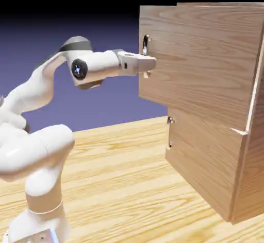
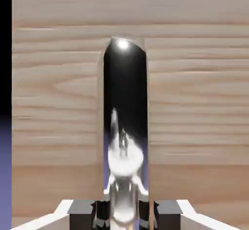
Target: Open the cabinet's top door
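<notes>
"Firstly, state the condition of the gripper [image 2: 124, 217]."
"Closed on the handle [image 2: 125, 87], one fingertip at each side of the glossy, dark upright bar."
"And the top door [image 1: 201, 56]?"
"On the upper front of the cabinet [image 1: 253, 180], at the exterior view's right. It reaches farther toward the exterior view's left than the lower door [image 1: 201, 157]."
"Position of the grip?"
"Near the door's edge at the exterior view's left, on the lower part of the bar. The arm [image 1: 98, 64] extends across to it from the exterior view's left."
"Lower fitting?"
"One upright metal bar handle, near that panel's edge."
</notes>
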